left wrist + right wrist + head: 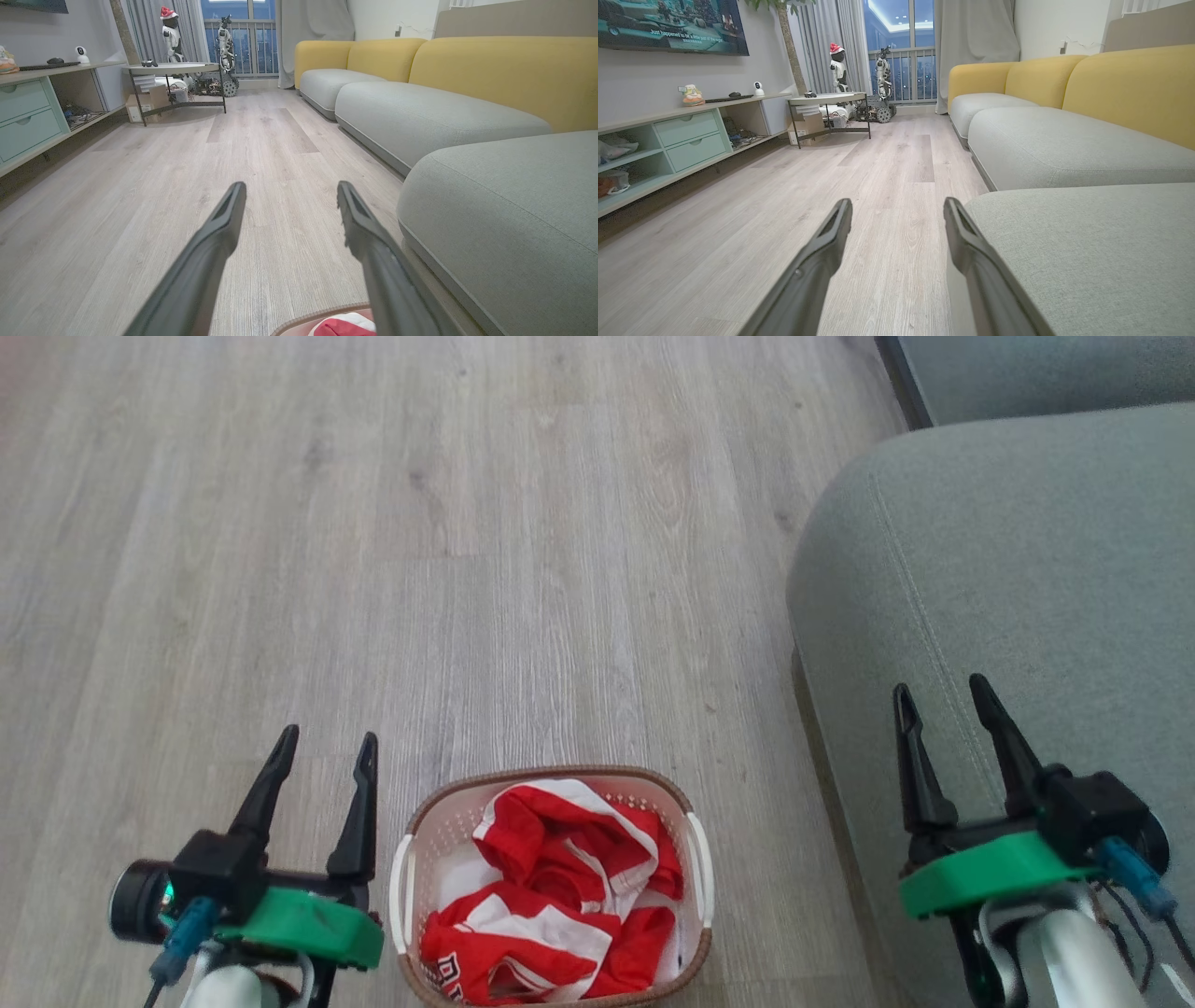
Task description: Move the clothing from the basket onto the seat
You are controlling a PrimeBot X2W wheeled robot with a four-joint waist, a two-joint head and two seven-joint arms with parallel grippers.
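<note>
Red jersey clothing point(551, 905) with white stripes lies crumpled in the pink perforated basket point(414, 845), which stands on the wood floor at the bottom centre of the head view. The grey-green seat point(1018, 579) fills the right side, a short gap away from the basket. My left gripper point(327, 745) hovers open just left of the basket, nothing between its fingers. My right gripper point(941, 693) is open above the seat's front edge, also holding nothing. In the left wrist view the left gripper point(289, 186) points along the floor, with the basket rim point(317, 313) and a bit of clothing point(345, 325) at the bottom.
A long sofa with grey cushions point(1055, 144) and yellow backs point(1134, 88) runs along the right. A low shelf unit point(686, 135) lines the left wall, and a small table point(829, 100) stands far ahead. Bare wood floor point(420, 551) stretches in front of the basket.
</note>
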